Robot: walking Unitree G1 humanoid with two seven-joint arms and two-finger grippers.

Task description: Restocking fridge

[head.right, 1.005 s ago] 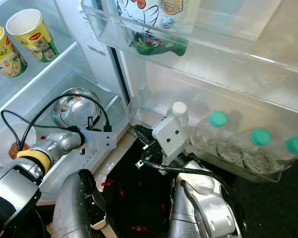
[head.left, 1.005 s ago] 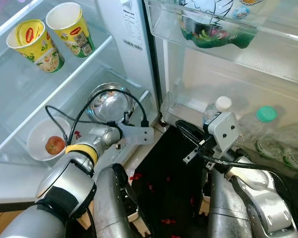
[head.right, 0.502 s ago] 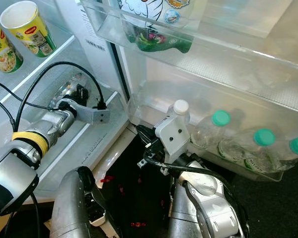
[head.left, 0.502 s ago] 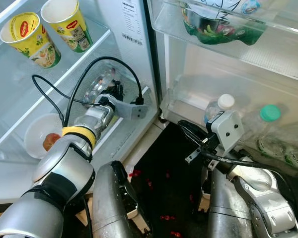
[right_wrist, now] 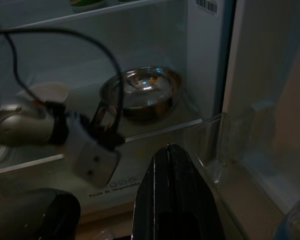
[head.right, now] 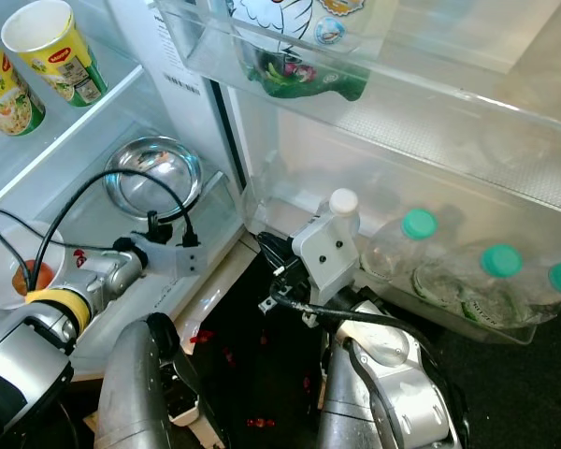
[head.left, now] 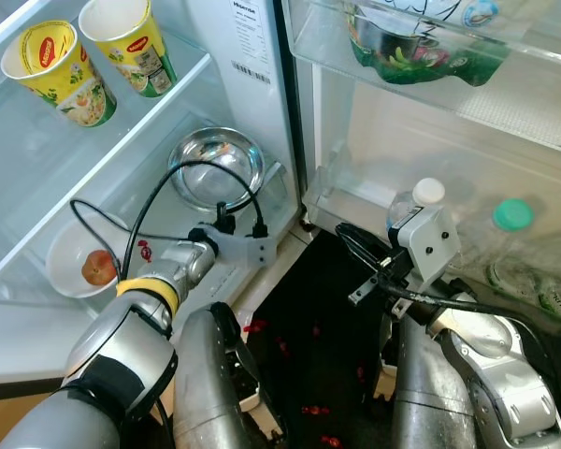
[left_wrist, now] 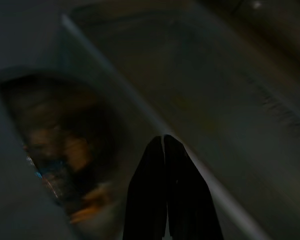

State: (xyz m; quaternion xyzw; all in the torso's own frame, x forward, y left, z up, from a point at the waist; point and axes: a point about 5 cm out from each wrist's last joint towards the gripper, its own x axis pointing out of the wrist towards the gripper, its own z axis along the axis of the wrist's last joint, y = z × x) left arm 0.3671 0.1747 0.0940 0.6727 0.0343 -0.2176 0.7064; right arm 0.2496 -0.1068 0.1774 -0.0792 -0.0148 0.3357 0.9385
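A steel bowl (head.left: pixel 215 168) sits on the fridge's lower glass shelf (head.left: pixel 262 201), close to its front edge. My left arm's wrist (head.left: pixel 236 247) hovers just below and in front of that shelf. In the left wrist view, the left gripper (left_wrist: pixel 163 137) is shut on nothing, pointing at a blurred, dark shelf edge. My right gripper (right_wrist: pixel 170 148) is also shut and empty. It is held low between the fridge body and the open door, facing the steel bowl (right_wrist: pixel 142 92). The right wrist (head.left: pixel 428 245) sits in front of a white-capped bottle (head.left: pixel 427 193).
A white bowl (head.left: pixel 67 286) holding an apple (head.left: pixel 98 267) is on the shelf left of the steel bowl. Two yellow noodle cups (head.left: pixel 58 73) stand on the shelf above. The door's lower bin (head.right: pixel 449 313) holds green-capped bottles (head.right: pixel 417 224). The upper door bin holds a green bag (head.left: pixel 416 58).
Half a second ago my left gripper was raised against the steel bowl on the shelf. It has since drawn back down and towards me, leaving the bowl in full view. The right arm has stayed put.
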